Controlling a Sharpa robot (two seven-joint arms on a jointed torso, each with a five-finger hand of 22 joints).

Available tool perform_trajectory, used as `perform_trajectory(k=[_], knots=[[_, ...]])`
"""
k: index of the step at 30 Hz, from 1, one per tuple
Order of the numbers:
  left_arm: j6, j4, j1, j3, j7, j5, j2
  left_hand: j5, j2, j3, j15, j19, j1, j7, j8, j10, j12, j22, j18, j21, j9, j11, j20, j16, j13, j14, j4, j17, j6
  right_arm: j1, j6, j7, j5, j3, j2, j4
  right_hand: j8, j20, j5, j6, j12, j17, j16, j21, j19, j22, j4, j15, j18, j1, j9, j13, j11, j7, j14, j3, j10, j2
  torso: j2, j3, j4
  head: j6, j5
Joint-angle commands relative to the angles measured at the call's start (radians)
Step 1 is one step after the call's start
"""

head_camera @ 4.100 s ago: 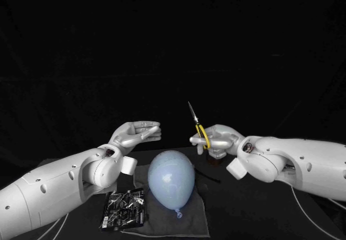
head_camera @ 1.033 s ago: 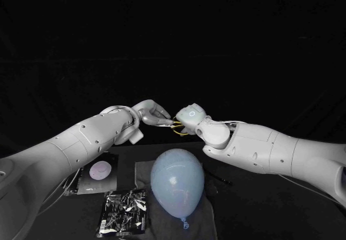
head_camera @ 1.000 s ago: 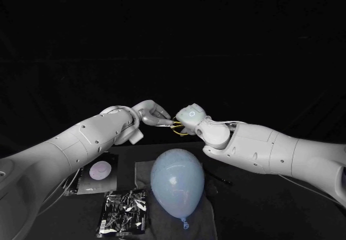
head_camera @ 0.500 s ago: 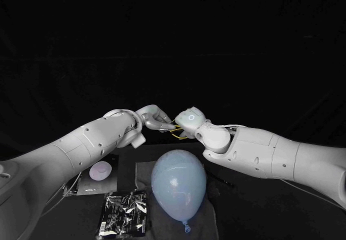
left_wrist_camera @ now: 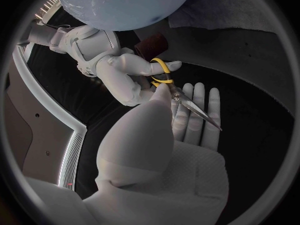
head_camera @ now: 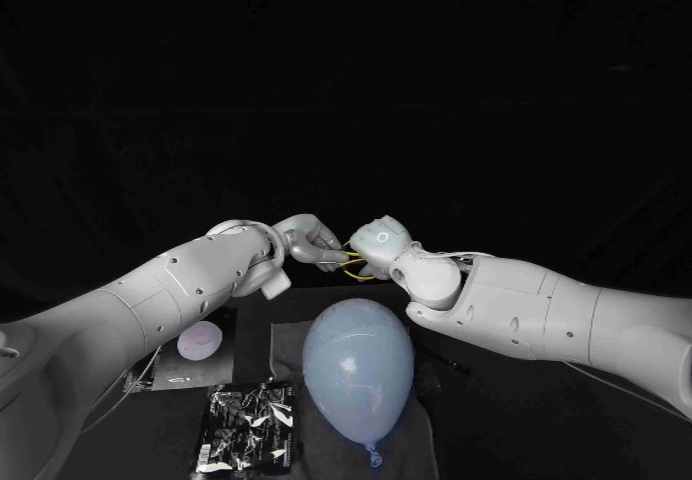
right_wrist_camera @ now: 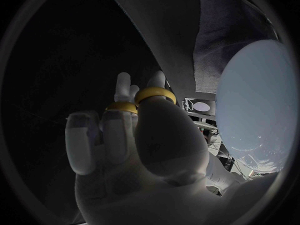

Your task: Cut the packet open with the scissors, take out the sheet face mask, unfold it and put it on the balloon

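The yellow-handled scissors (head_camera: 351, 263) hang in the air behind the pale blue balloon (head_camera: 358, 365), between both hands. My right hand (head_camera: 381, 243) has fingers through the yellow handle rings (right_wrist_camera: 155, 92). My left hand (head_camera: 307, 240) lies flat under the blades (left_wrist_camera: 199, 109), and its thumb (left_wrist_camera: 164, 94) presses them near the pivot. The balloon lies on a grey cloth (head_camera: 411, 440) with its knot towards me. The shiny black packet (head_camera: 245, 425) lies flat on the table to the left of the balloon, with neither hand touching it.
A black card with a pale round mark (head_camera: 199, 341) lies on the table behind the packet, under my left arm. My right forearm (head_camera: 548, 315) crosses above the table to the right of the balloon.
Both hands have come together behind the balloon, and the left hand has taken the scissor blades. In the last second the joined hands sank slightly.
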Motion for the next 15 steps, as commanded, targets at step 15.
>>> perform_trajectory(k=[15], knots=[[0.044, 0.007, 0.000, 0.000, -0.017, -0.005, -0.003, 0.000, -0.028, 0.188, -0.035, 0.042, 0.033, -0.032, 0.071, 0.135, 0.001, 0.003, 0.021, 0.015, 0.070, -0.041, -0.008, 0.036, 0.001, 0.087, -0.001, 0.055, 0.059, 0.002, -0.050, -0.004, -0.053, 0.003, 0.000, -0.001, -0.095, 0.031, -0.002, -0.055, -0.140, -0.403, -0.229, -0.366, -0.069, 0.135, 0.058, 0.030, 0.064, 0.120, -0.021, -0.108, -0.025, 0.024, -0.060, -0.008, -0.040, 0.031, 0.026, -0.0025, 0.0117, 0.021, -0.013]])
